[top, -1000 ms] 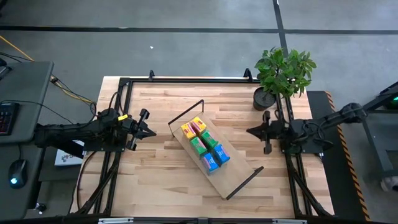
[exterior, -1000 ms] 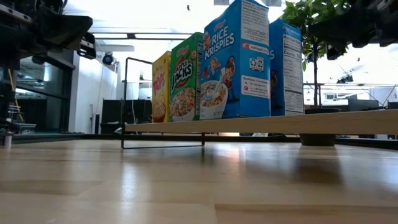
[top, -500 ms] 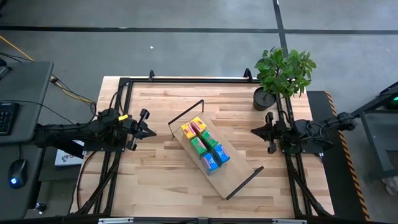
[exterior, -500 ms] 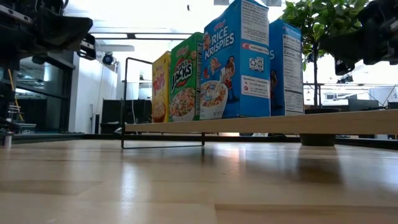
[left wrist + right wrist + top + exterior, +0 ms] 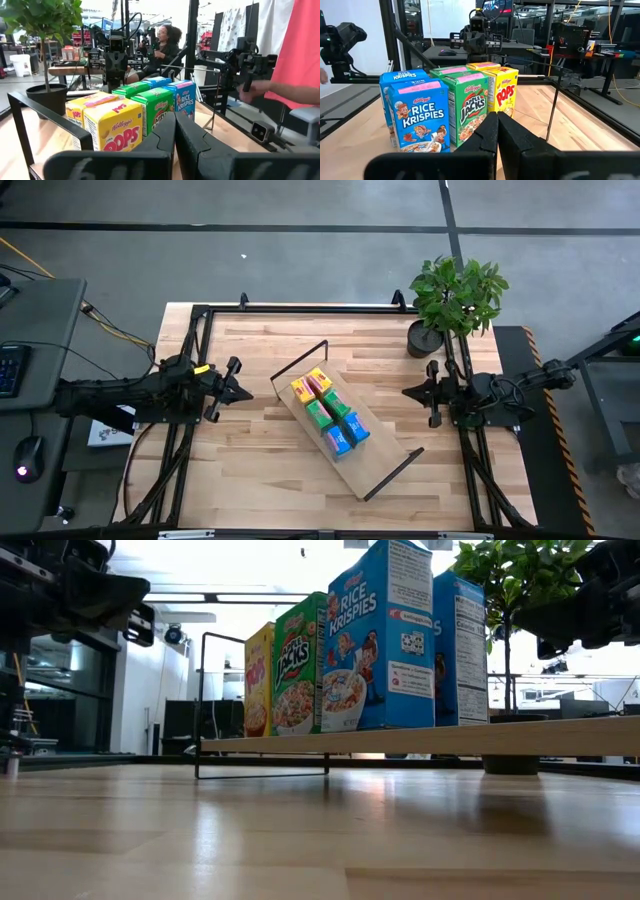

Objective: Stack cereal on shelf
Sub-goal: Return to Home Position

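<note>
Spanning the high view, the wooden table [image 5: 250,350] is carrying the shelf [image 5: 385,452], a long light board that is lying diagonally at the middle, with a black wire frame [image 5: 300,358] rising at each short end. Off the shelf's far long side, well apart from it, a potted plant [image 5: 455,295] is standing. The left gripper [image 5: 243,392] is hovering near the shelf's end that bears the yellow boxes, apart from the wire frame, with its fingers [image 5: 160,135] pressing together and gripping nothing. The right gripper [image 5: 407,391] is hovering off the shelf's long side that faces the plant, clear of the board, with its fingers [image 5: 487,132] likewise closing on nothing. The cereal is standing upright on the shelf in three side-by-side pairs running along the board. Two yellow boxes [image 5: 311,386] are sitting nearest the left gripper's end. Two green boxes [image 5: 328,411] are touching them, and two blue boxes [image 5: 346,434] are touching the green ones, leaving the rest of the board bare toward its other end.
</note>
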You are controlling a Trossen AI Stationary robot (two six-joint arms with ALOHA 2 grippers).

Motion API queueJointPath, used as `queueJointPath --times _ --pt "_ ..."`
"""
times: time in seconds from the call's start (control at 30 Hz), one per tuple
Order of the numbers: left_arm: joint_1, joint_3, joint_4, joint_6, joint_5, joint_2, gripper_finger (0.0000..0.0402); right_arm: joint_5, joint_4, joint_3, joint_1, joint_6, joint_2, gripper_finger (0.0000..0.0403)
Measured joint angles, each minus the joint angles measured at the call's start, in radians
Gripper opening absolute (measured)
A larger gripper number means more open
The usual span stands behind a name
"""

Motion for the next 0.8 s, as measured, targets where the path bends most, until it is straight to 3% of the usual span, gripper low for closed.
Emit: queueJointPath --times 0.53,0.8 --pt "-0.004 0.000 -0.006 -0.009 0.002 -0.006 0.0001 0.000 0.000 -0.001 0.000 0.000 0.000 0.0000" --pt "-0.072 -0.001 -0.078 -0.010 0.003 -0.182 0.0003 0.000 0.000 -0.001 0.000 0.000 0.000 0.0000"
